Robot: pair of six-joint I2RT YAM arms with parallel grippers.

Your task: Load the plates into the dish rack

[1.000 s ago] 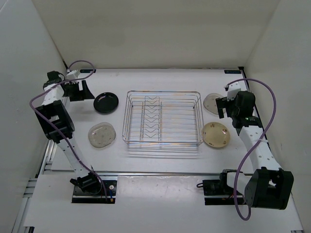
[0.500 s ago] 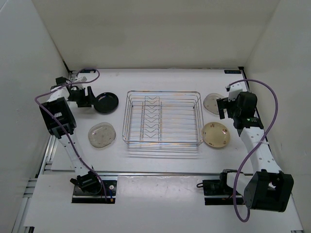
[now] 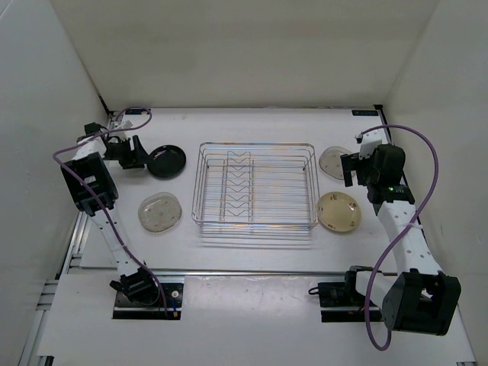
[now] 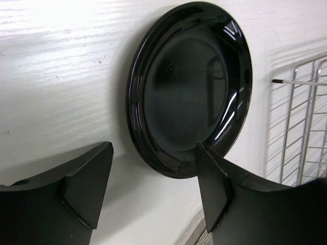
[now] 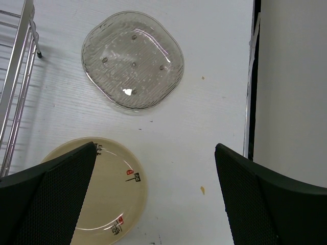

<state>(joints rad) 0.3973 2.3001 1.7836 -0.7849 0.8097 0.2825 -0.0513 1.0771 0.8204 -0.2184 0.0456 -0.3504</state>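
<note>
The left claw [image 4: 153, 155] is wide open, holding nothing; the black plate [image 4: 189, 87] lies flat just in front of it. I think it must go low and catch the near rim.

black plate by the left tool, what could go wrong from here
The black plate lies flat and glossy on the table; the open left tool at its rim may push it along instead of gripping it. Pushed that way, it could strike the dish rack standing close beside it.
</note>
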